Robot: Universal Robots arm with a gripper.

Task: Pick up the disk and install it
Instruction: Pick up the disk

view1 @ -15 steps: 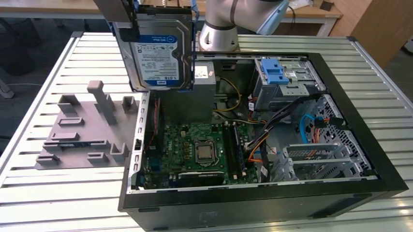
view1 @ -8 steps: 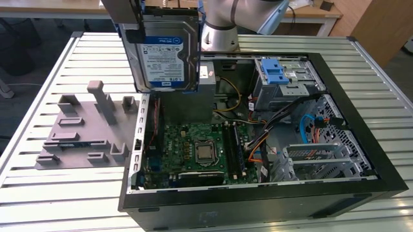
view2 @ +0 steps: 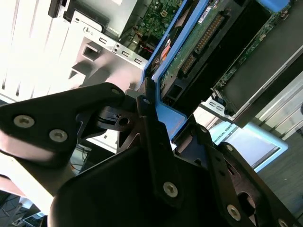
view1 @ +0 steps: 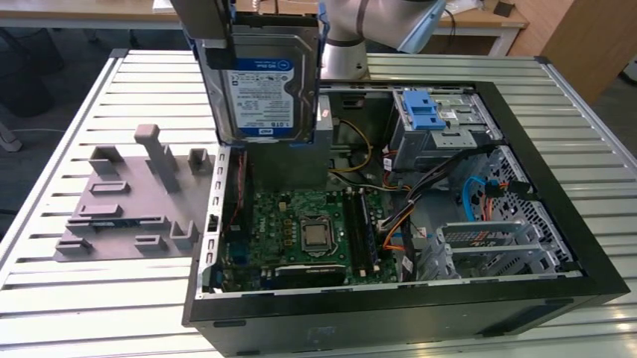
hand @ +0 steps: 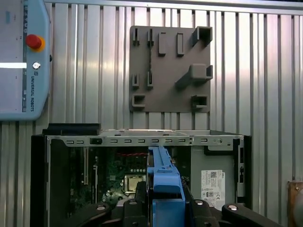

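Place: a robotics lab (office-like at the edges).
Bench: slatted metal table [view1: 60, 149].
Work piece: open computer case [view1: 557, 224], circuit board exposed.
Fixture: grey holder plate [view1: 119, 216] at nine o'clock of the case.
Robot: arm [view1: 348, 30] at twelve o'clock, its gripper [hand: 165, 195] clamped on the disk [view1: 261, 82].
Controls: teach pendant [hand: 23, 61] with a red stop button, on the slats.
Background: wooden desk [view1: 478, 19].

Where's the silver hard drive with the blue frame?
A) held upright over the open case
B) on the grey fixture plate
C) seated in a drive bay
A: the end effector clamps the blue-framed silver hard drive upright over the open black computer case.
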